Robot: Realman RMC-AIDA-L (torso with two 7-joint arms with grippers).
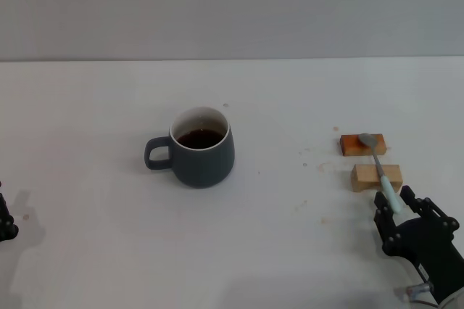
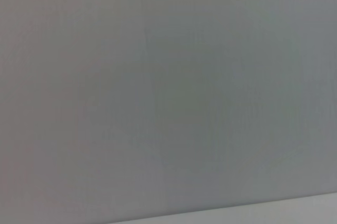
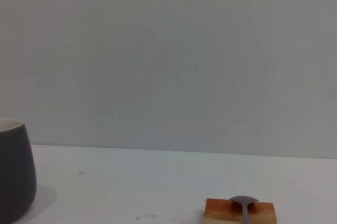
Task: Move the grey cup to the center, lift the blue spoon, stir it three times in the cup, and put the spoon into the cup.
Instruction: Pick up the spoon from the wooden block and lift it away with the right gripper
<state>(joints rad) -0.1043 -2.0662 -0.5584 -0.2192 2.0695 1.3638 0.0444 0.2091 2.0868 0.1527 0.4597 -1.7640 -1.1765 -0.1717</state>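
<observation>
Here, in the head view, the squat slate-grey cup (image 1: 202,147) with a white inside and a loop handle already stands about mid-bench on the white bench (image 1: 87,251), dark liquid in it, so the step in hand looks to be taking up the slim spoon (image 1: 379,170) with its grey metal bowl and pale blue handle. The spoon lies bridged across two small wooden blocks (image 1: 370,160), bowl on the farther orange-brown one, handle running over the nearer pale one toward the robot. The right hand (image 1: 398,207) sits released just at the handle's tip, black fingers (image 1: 382,216) spread either side and not yet clenched on it. A good grasp would close squarely on the free end of the handle and lift straight up, so the blocks are not dragged. The left hand (image 1: 6,223) is parked at the bench's left edge; whether it is open cannot be told

The left wrist view shows only blank grey wall

The right wrist view shows the cup's grey side (image 3: 16,174) and the spoon's bowl (image 3: 243,201) resting on the orange block (image 3: 221,211), well apart
</observation>
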